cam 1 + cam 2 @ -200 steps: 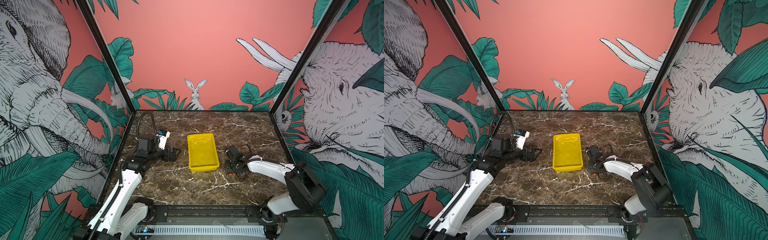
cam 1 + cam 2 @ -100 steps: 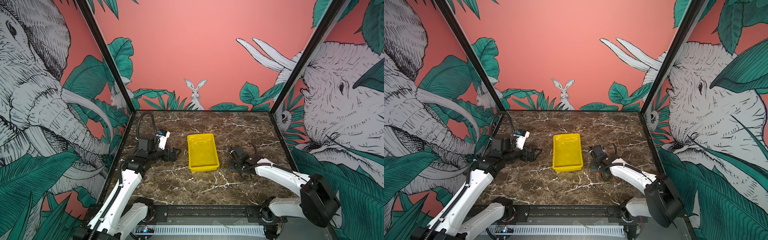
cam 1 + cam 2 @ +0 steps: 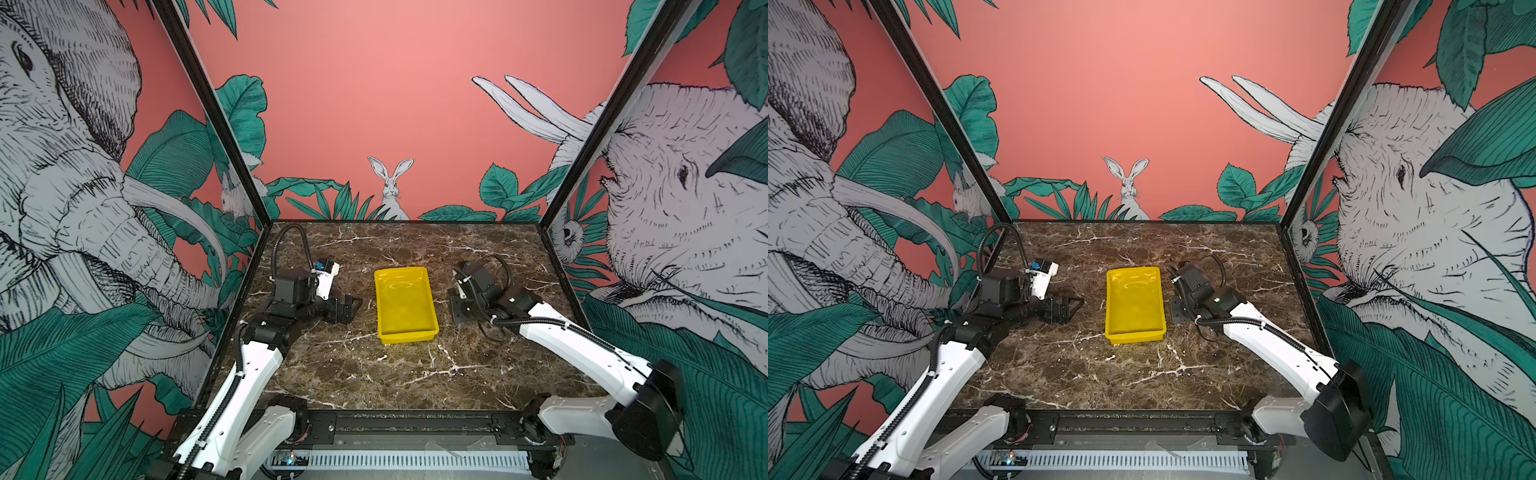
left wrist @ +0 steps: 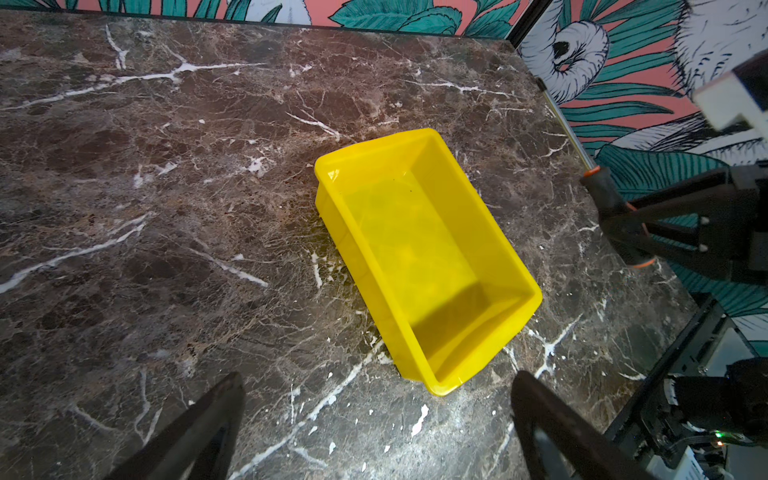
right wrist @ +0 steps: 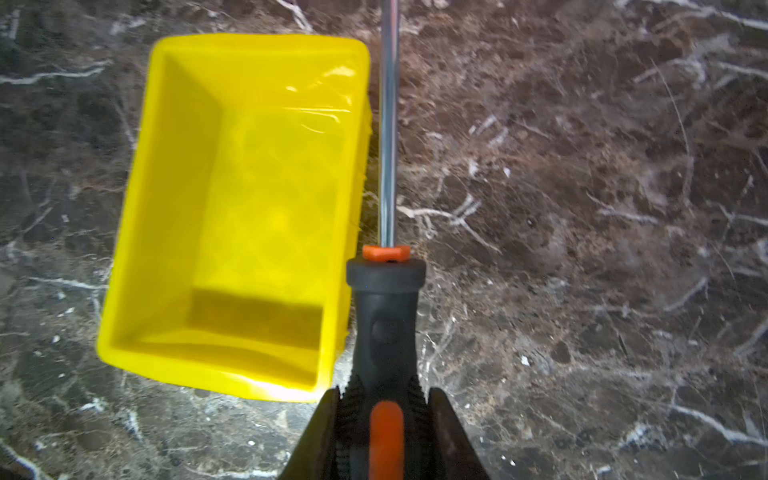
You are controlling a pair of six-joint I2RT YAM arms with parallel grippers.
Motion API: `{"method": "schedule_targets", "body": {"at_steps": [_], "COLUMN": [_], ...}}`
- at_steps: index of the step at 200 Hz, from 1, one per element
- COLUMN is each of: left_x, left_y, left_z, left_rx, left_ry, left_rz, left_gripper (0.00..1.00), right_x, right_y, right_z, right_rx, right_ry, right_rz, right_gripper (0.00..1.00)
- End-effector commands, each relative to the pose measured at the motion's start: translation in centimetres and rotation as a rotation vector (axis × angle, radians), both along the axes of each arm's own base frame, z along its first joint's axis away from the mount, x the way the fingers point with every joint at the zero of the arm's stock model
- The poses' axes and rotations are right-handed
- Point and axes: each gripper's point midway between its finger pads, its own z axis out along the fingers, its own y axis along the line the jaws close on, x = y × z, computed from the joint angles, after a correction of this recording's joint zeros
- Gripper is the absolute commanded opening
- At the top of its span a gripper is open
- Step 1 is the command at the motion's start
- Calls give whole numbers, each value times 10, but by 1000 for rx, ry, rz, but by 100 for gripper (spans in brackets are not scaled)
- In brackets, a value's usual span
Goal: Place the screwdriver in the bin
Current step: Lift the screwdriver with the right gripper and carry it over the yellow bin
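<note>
The screwdriver (image 5: 384, 316) hangs right of the bin (image 3: 409, 337).

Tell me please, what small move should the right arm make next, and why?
Probably shift the right gripper sideways toward the bin until the screwdriver is over its inside. The jaws are shut on the black-and-orange handle, but the shaft runs along the bin's long wall, outside it, and the bin holds nothing.

Setting: robot lab test cell, not a home or shop. Evidence: dark marble-look bench (image 3: 374, 374) boxed in on 3 sides by printed jungle-mural panels (image 3: 374, 104) (elephants, rabbit, leaves) set betw. black frame posts (image 3: 222, 124). White left arm (image 3: 257, 365) & right arm (image 3: 582, 345) mounted on a black rail (image 3: 415, 424) at the front edge. Slotted white cable duct (image 3: 415, 460) below. Wrist cams on both arms.
</note>
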Motion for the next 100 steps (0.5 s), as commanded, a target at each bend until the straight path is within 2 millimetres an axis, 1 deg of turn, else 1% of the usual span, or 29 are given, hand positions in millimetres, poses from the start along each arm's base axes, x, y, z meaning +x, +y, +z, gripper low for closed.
{"method": "schedule_targets", "body": {"at_steps": [1, 19, 38, 55, 57, 58, 66, 100], "left_x": [-7, -8, -8, -8, -8, -8, -9, -9], "left_y": [-3, -5, -6, -6, -6, -6, -6, -6], "left_z": [1, 4, 6, 6, 6, 6, 7, 8], "left_rx": [-21, -30, -40, -40, -40, -41, -43, -46], "left_ry": [-6, -21, -26, -23, -22, -23, -24, -33], "left_rz": [-21, -30, -38, -36, -34, -36, -36, -33], "left_gripper": [100, 100, 100, 100, 100, 100, 100, 100], "right_x": [-1, 3, 6, 5, 5, 7, 11, 14], "right_y": [27, 49, 70, 81, 82, 85, 93, 105], "right_z": [0, -1, -8, -23, -23, -18, -27, -61], "right_rx": [-43, -52, -77, -98, -97, -87, -96, -126], "right_ry": [4, 6, -1, 24, 23, 11, 23, 76], "right_rz": [116, 162, 198, 219, 220, 221, 226, 228], "right_gripper": [27, 28, 28, 28, 28, 28, 28, 28]}}
